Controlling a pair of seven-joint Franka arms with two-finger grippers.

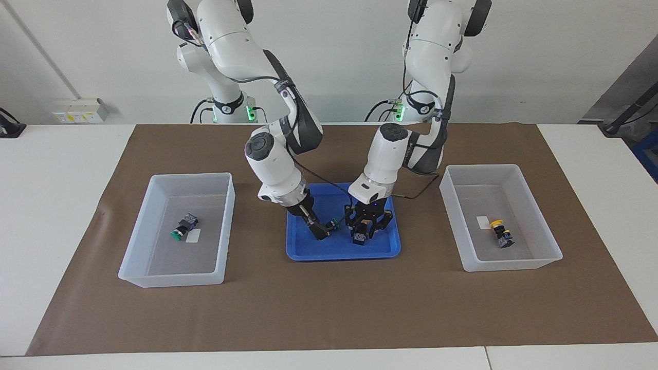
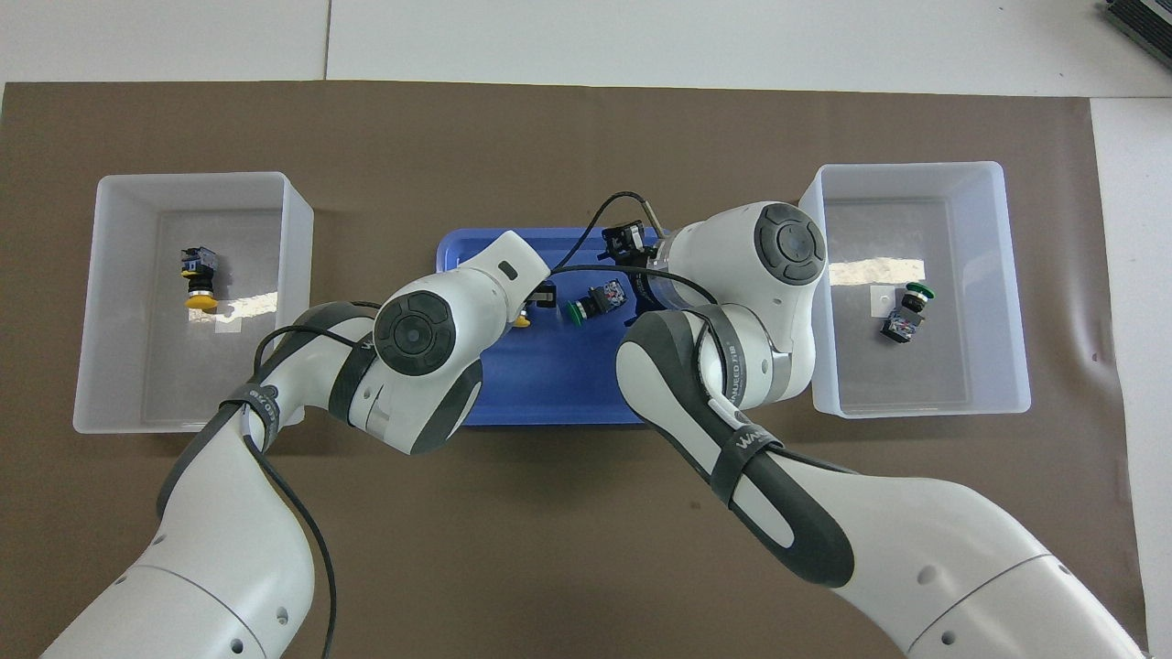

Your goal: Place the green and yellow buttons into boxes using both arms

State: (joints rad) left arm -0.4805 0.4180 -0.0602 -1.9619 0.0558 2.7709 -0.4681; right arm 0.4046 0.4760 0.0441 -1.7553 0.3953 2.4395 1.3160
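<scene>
Blue tray mid-table, brown mat, white table

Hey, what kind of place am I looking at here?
Probably a robotics lab test bench: two white arms fixed at a table, a brown mat laid out for the work, a blue tray and two plastic bins holding push-button switches.

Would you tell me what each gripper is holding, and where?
Right gripper is open above the green button; left gripper straddles the yellow button. Neither has a firm hold yet.

Left claw + yellow button mostly hidden under own wrist overhead.
</scene>
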